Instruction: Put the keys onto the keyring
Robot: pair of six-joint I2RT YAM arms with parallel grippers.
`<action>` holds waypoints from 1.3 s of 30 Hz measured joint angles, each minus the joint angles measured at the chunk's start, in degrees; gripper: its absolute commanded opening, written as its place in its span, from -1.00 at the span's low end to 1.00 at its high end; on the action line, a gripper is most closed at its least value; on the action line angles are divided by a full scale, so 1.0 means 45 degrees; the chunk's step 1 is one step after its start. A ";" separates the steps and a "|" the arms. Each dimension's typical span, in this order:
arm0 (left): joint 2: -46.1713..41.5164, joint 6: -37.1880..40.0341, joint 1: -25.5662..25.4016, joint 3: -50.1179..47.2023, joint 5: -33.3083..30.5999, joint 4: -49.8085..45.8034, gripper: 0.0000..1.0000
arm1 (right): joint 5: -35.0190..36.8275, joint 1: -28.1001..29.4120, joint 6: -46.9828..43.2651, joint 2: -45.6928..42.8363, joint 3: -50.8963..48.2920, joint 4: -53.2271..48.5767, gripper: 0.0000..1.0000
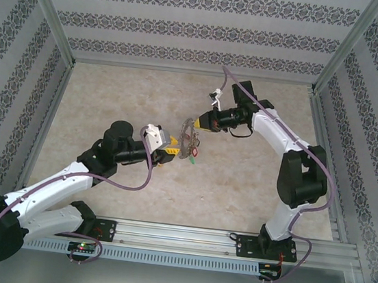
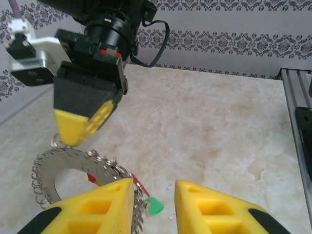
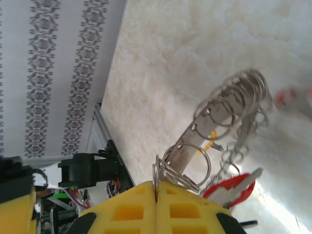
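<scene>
One keyring (image 1: 190, 142) is being held in the middle of the frame, over bare tabletop (image 1: 112, 91), with open room all around and the walls (image 1: 20, 58) far off. The right pincer (image 1: 195, 121) is squeezing tight on its upper rim. The left pincer (image 1: 174, 150) is slightly open, holding nothing, one finger just beside the rim. One red key (image 3: 229, 187) and one green tag (image 2: 155, 206) are dangling.

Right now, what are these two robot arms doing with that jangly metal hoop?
The right gripper is pinched shut on a small loop at the rim of the keyring, holding it. The left gripper is open at the hoop's opposite edge, beside a red-tagged key and a green tag hanging there.
</scene>
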 measured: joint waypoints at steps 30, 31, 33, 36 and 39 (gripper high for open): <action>0.0797 -0.0053 0.0000 0.0209 0.0141 -0.0083 -0.40 | 0.0782 0.0699 -0.2380 -0.2433 -0.3138 0.1535 -1.00; 0.0772 -0.0053 0.0000 0.0209 0.0097 -0.0078 -0.39 | 0.0986 0.0855 -0.3220 -0.3298 -0.3798 0.1972 -1.00; 0.0772 -0.0044 0.0000 0.0209 0.0073 -0.0049 -0.37 | 0.1758 0.1438 -0.5459 -0.5139 -0.5333 0.2963 -1.00; 0.0777 -0.0039 0.0000 0.0209 0.0063 -0.0044 -0.37 | 0.3468 0.2531 -0.7990 -0.7310 -0.7640 0.5153 -1.00; 0.0777 -0.0034 0.0000 0.0209 0.0126 -0.0039 -0.32 | 0.4901 0.2773 -0.9646 -0.7951 -0.8631 0.6261 -1.00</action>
